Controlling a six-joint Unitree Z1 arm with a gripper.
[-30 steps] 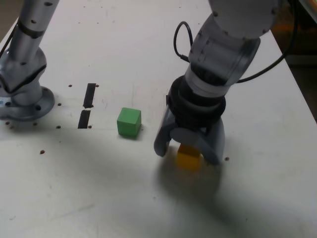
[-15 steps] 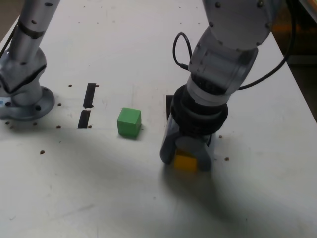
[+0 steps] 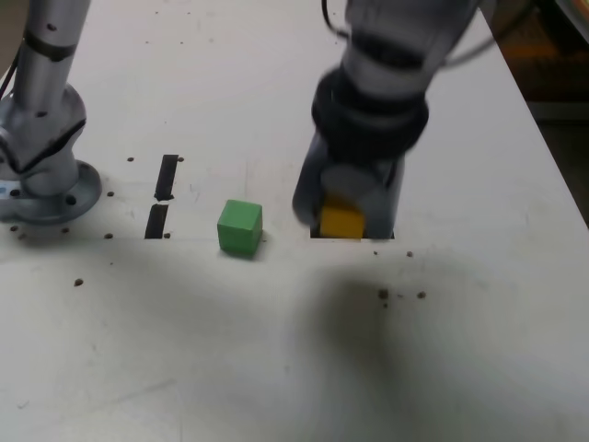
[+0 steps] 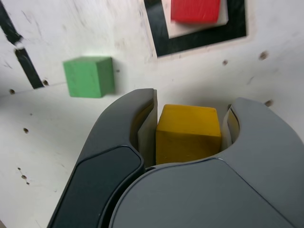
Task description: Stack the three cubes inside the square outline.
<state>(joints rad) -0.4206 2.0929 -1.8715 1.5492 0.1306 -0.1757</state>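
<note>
The gripper (image 3: 342, 219) holds the yellow cube (image 3: 341, 221) between its two grey fingers (image 4: 124, 137) — in the wrist view the pads press against opposite faces of the cube, closed tight on it. In the exterior view the cube hangs in the grip clear of the white desk (image 3: 276, 350), over the near edge of the square outline (image 4: 199, 35), with a soft shadow cast on the surface below and toward the camera.

The red cube (image 4: 195, 10) sits inside the outline on its white centre; only the wrist view shows it, since the arm hides it in the exterior view. There only a short stretch of the black frame peeks out beneath the fingers.

The green cube (image 3: 240, 226) rests flat on the desk toward the exterior view's left of the gripper, apart from it and outside the outline. Farther to that side lie two short black bars (image 3: 162, 196), one behind the other, and beyond them the round metal base of the arm (image 3: 41, 180) — bolted near the desk's edge.
</note>
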